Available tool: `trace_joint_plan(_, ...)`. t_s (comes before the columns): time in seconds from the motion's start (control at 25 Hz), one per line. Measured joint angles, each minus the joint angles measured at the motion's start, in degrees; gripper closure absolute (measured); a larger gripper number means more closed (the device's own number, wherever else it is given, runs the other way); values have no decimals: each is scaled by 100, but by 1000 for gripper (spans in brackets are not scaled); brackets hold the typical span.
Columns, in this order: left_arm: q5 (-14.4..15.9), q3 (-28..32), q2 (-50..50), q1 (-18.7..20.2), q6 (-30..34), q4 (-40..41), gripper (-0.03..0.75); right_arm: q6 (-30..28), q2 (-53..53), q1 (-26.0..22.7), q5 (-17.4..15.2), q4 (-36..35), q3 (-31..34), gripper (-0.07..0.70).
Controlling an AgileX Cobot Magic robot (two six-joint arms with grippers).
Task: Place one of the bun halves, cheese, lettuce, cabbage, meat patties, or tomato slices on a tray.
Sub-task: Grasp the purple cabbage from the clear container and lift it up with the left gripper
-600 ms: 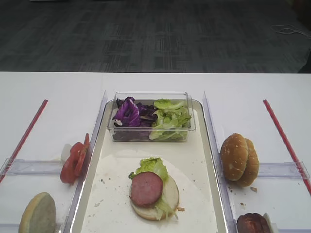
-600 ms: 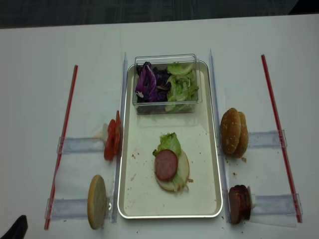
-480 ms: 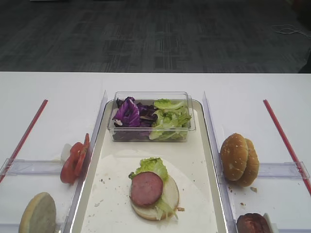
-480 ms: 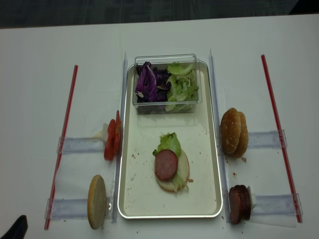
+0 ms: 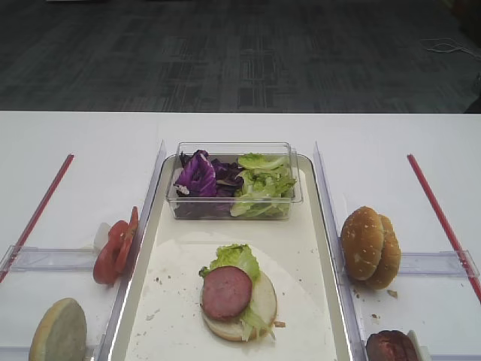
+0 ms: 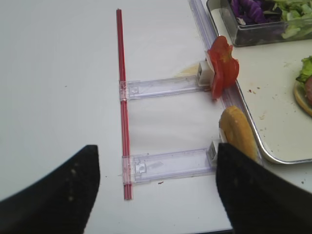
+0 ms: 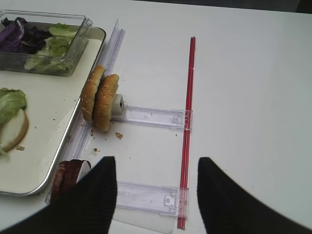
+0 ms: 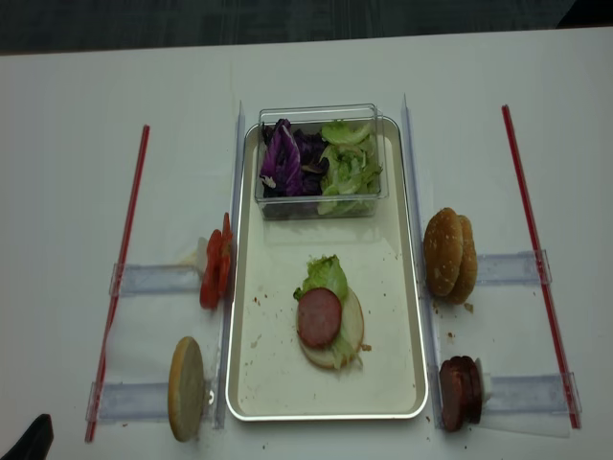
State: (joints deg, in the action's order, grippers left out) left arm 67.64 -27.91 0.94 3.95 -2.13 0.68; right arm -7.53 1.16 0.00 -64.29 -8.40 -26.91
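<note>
Nothing on the white table (image 5: 90,135) has shifted since the frame a moment earlier. The long silver-rimmed tray with off-white paper lining (image 8: 245,379) carries a small clear plastic tub (image 8: 321,196) at its far end, dark purple crinkled cabbage (image 8: 283,153) filling the tub's left side, light green ruffled lettuce (image 8: 347,169) its right. Nearer, a pale cut bun half (image 8: 351,335) lies on the tray under a lettuce leaf and a round pink-brown meat patty (image 8: 318,317). Left of the tray stand bright red tomato slices (image 6: 223,66) and another bun half; right of it, two sesame bun halves (image 7: 101,101) and dark patties. The left gripper (image 6: 156,192) hangs spread wide, empty; the right gripper (image 7: 157,195) likewise spread, holding nothing.
</note>
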Motion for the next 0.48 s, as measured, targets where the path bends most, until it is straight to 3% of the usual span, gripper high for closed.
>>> trace_joint_plan(0.48,0,0,0,0,0,0,214,0,0,0,0,0,0,244)
